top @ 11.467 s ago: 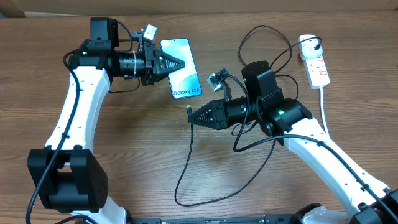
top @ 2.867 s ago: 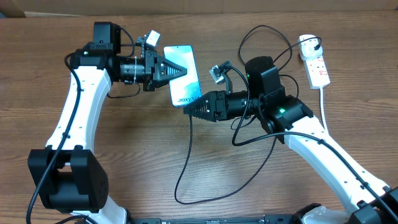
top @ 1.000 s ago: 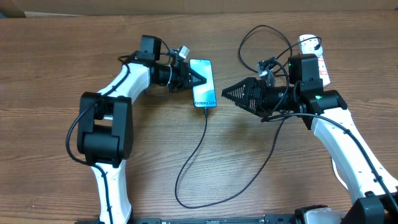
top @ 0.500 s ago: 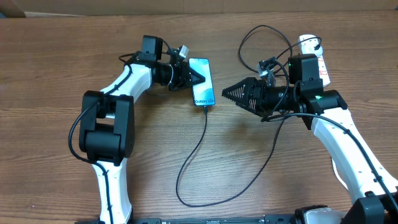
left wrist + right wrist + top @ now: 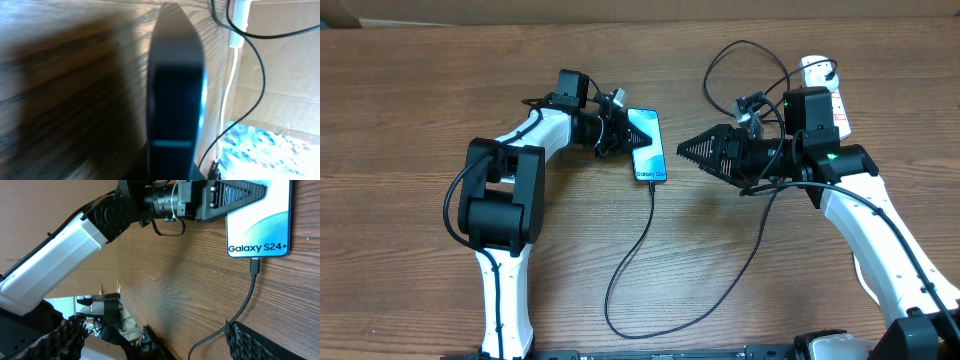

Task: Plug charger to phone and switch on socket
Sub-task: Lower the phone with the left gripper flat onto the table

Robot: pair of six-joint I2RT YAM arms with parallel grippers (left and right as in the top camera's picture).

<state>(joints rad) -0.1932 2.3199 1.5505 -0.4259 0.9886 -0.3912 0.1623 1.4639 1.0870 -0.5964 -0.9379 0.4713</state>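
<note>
The left fingers (image 5: 235, 200), black and lattice-sided, are seen pinched shut on the left long side of the slim, black-framed phone (image 5: 260, 225), which lies screen-up on the wood-grain surface (image 5: 420, 100). "Galaxy S24+" is read on its pale blue glass. The right fingers (image 5: 260, 342), dark and ribbed, are spread wide, near the phone but apart. The thin black charger (image 5: 255, 266) is plugged into the phone's lower edge. The white socket (image 5: 815, 72) is partly hidden behind the right arm.

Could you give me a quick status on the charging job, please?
Left gripper shut, over phone. Right gripper open, empty, beside phone. Charger plugged into phone. Socket partly behind right arm, switch unreadable.
</note>
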